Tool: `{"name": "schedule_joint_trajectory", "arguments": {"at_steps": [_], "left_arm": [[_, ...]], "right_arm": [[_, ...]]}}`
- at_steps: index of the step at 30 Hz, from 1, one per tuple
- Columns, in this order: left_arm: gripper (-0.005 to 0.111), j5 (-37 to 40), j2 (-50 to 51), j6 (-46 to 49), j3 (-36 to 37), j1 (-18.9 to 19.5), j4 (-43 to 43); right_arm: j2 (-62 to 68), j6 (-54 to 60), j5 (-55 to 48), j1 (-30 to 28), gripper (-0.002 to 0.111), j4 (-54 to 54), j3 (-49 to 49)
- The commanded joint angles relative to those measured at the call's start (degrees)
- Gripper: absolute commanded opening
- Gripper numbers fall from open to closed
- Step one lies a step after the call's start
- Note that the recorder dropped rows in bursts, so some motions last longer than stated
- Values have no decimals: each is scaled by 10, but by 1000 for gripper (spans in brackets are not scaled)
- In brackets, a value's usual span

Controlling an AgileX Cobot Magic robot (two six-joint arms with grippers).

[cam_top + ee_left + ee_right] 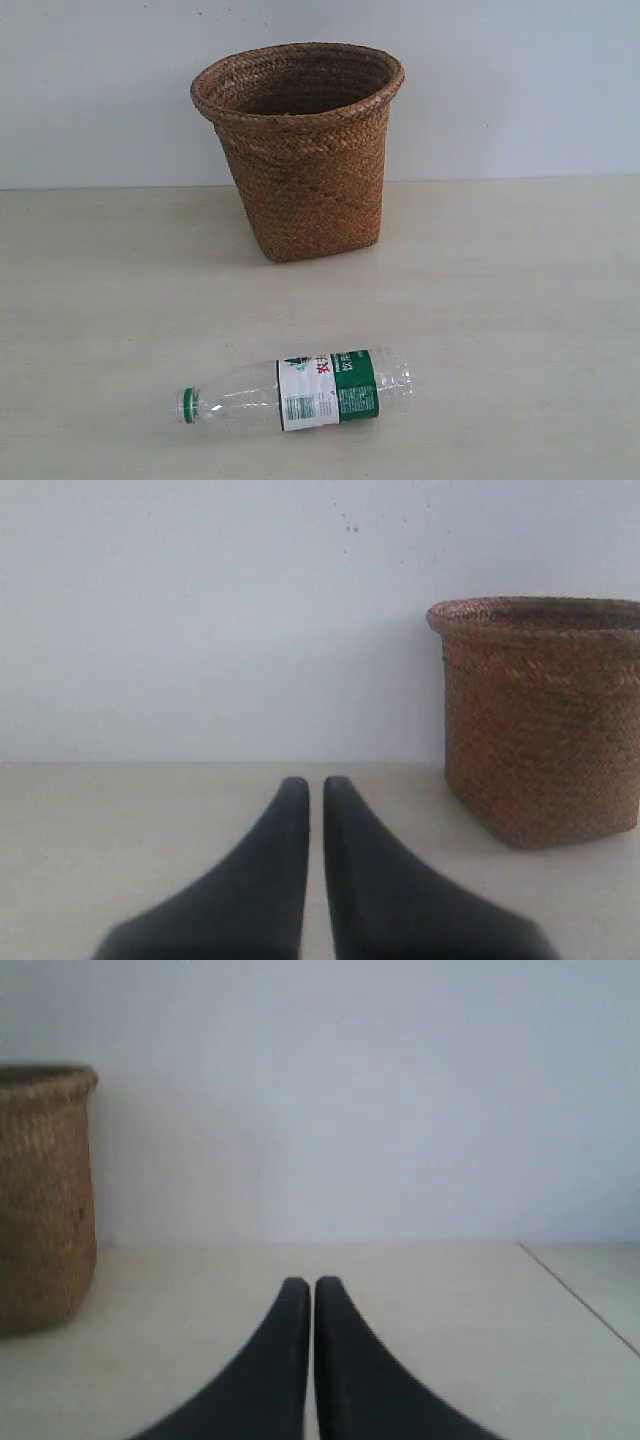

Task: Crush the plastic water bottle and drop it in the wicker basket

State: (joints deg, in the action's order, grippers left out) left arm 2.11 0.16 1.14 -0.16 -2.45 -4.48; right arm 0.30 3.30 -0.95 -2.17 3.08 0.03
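The plastic water bottle (300, 393) lies on its side near the front of the table, green cap pointing left, uncrushed, with a green-and-white label band. Behind it the wicker basket (300, 150) stands upright. Neither gripper appears in the exterior view. In the left wrist view my left gripper (315, 785) is shut with nothing in it, high over the table, and the wicker basket (545, 720) stands ahead of it to one side. My right gripper (313, 1285) is shut and empty too, with the wicker basket (40, 1200) at the picture's edge. The bottle is out of both wrist views.
A pale beige table (520, 300) carries everything, and a plain white wall (520, 80) rises behind it. A thin seam line (580, 1300) crosses the table surface in the right wrist view.
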Motion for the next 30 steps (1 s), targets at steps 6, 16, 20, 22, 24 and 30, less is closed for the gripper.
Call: {"name": "schedule_joint_trajectory", "arguments": {"at_steps": [6,16,20,22,24,30], "left_arm": [[5,-140,-2,-138,2,2,-8],[5,-178,109,-159,-99,2,-5],[5,-178,208,-158,-172,2,4],[5,-174,255,-158,-206,2,10],[5,-160,304,-158,-243,2,13],[5,-113,410,-158,-331,2,70]], "right_arm": [[-3,-111,170,0,0,27,0],[108,-86,129,0,0,22,-150],[188,-77,126,0,0,22,-212],[226,-77,126,0,0,18,-239],[265,-76,116,0,0,18,-269],[366,-50,110,0,0,18,-340]]}}
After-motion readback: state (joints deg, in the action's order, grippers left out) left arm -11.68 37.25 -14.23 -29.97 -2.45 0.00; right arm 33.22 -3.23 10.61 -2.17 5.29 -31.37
